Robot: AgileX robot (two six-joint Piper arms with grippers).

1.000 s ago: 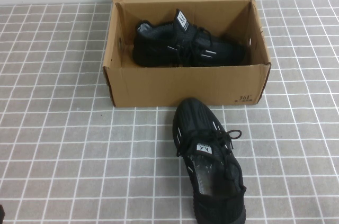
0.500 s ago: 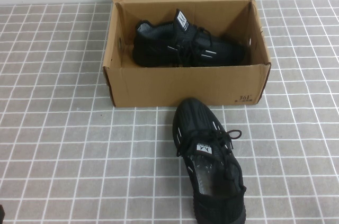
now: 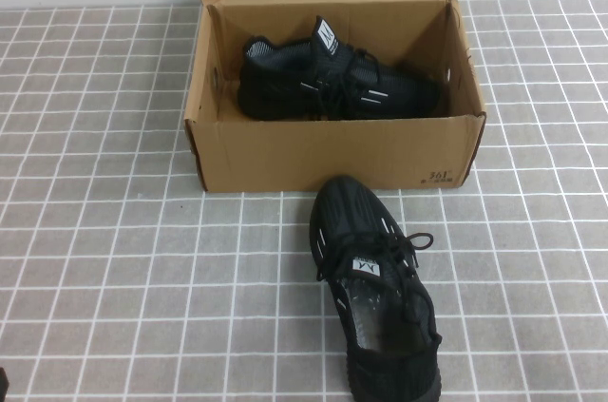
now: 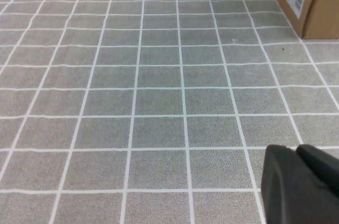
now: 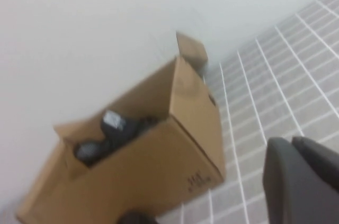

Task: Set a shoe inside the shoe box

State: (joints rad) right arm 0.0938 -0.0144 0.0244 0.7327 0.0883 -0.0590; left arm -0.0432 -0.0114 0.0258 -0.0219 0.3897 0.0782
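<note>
Black knit shoe (image 3: pixel 376 293) lies upright just in front of the open brown cardboard shoe box (image 3: pixel 332 150), toe pointing toward its front wall

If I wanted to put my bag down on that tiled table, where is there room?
Bare tiles lie left of the shoe box and left of the loose shoe; more lie right of both. It is crowded mid-table, where the shoe's toe nearly meets the box front. The twin sneaker fills the box. The shut left gripper and right gripper hang clear.

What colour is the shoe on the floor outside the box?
Black, with short white dashes; the shoe shows best in the high view.
</note>
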